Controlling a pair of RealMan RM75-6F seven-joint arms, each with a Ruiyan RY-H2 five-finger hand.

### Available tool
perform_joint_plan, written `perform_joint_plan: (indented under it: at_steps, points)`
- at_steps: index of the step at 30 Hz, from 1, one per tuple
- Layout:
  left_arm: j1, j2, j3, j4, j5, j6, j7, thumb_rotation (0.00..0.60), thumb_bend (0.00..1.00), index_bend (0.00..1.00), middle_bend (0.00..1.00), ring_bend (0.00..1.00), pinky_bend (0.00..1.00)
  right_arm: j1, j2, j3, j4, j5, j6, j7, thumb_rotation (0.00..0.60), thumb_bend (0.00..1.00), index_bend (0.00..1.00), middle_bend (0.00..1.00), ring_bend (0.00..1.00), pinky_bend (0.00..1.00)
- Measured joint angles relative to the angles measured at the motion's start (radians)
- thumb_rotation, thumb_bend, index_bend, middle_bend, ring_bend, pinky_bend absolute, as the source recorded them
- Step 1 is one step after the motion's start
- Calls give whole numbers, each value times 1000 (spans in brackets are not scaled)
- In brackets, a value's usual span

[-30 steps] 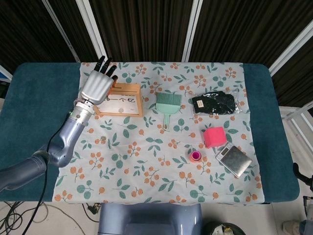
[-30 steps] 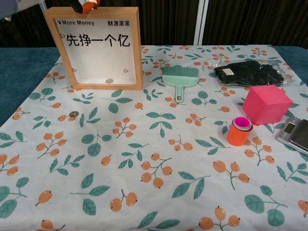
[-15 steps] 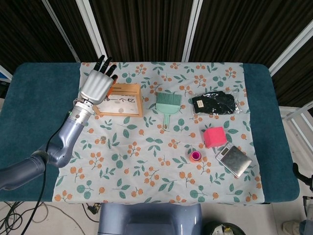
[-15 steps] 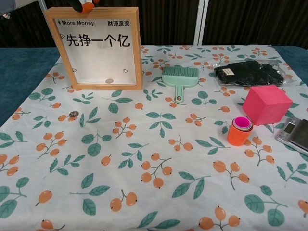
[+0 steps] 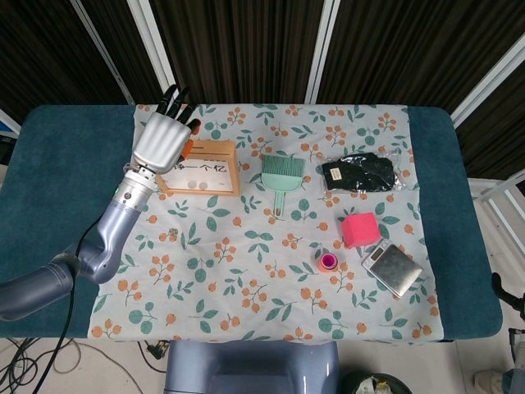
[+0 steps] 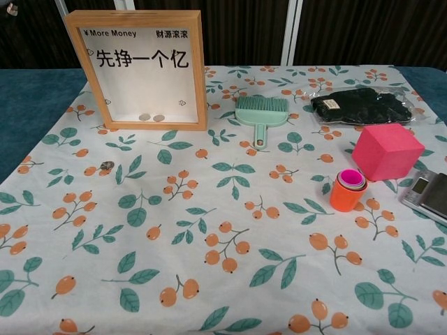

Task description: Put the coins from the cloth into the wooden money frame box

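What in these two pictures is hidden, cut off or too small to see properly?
- Right hand: cut off at the head view's right edge, with only its black fingers showing; outside the chest view.
- Left hand: head view shows only its back, so its palm is hidden; almost wholly outside the chest view.
- Small coin on the cloth: too small to read in either view.
- Silver pocket scale: cut off by the chest view's right edge.
- Wooden money frame box: the hand covers its upper left corner in the head view.

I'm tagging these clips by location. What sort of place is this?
Probably a lab or test bench, not a home: unrelated props, such as a pink cube, a small scale and a wooden money frame box, on a floral cloth before dark curtains.
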Motion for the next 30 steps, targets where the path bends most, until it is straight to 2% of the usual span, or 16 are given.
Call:
perform_joint_plan:
  at_steps: [5,8,11,15,18,21,25,30]
  points:
    - [53,54,-14,-119,51,120,-73,600,304,474,163,0,0,1,-1,1,2,0,1,-1,600,395,128,26,0,0]
    - [121,98,3,-213,108,213,-121,600,304,452,160,0,0,2,-3,1,5,-1,1,-3,600,395,128,26,0,0]
    - [210,135,53,-285,186,315,-177,600,304,428,157,0,0,3,-5,0,6,-4,1,-4,600,394,128,26,0,0]
    - [346,151,168,-319,288,456,-253,600,276,401,157,0,0,2,-7,-2,6,-7,7,-7,600,394,128,26,0,0]
    - [444,130,256,-290,351,540,-303,600,249,385,158,0,0,0,-7,-2,3,-10,10,-6,600,394,128,26,0,0]
    - [509,83,310,-217,374,564,-326,600,250,385,159,0,0,-1,-7,-4,2,-14,13,-5,600,394,128,26,0,0]
    - [553,1,347,-96,366,555,-359,600,250,389,158,0,0,-2,-7,-4,2,-15,14,-4,600,394,128,26,0,0]
    - [571,-110,366,88,356,487,-424,600,256,397,158,0,0,-3,-5,-2,1,-11,13,-3,600,394,128,26,0,0]
